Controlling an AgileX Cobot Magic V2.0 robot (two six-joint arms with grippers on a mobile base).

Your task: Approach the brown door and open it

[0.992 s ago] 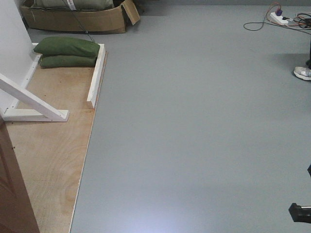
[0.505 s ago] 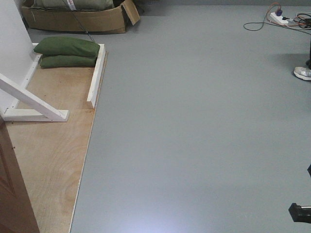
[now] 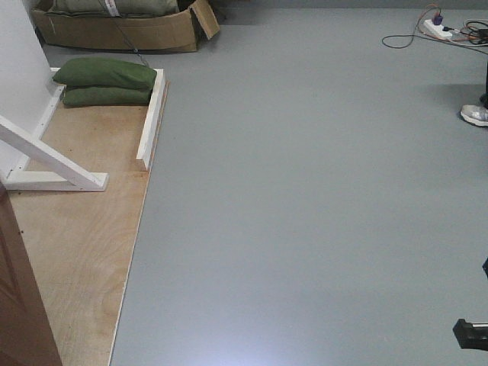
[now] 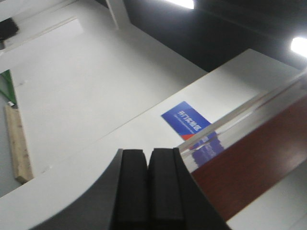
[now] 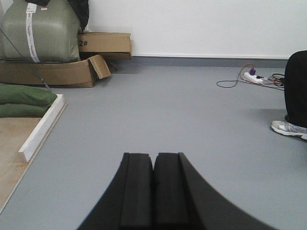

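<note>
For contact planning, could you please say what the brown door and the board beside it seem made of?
The brown door looks like glossy varnished wood: reddish-brown with reflections. The board appears bare plywood, from its swirling grain.

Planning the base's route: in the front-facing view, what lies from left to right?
brown door → green sandbags → power strip → shoe

The brown door [image 3: 19, 305] is cut off by the front view's lower-left corner, leaving only 1 narrow slice in sight. At the right edge, a shoe [image 3: 475, 114] is cropped and a dark object [image 3: 470, 333] cannot be identified. In the left wrist view, the blue sign [image 4: 186, 120] has lettering too blurred to read.
</note>
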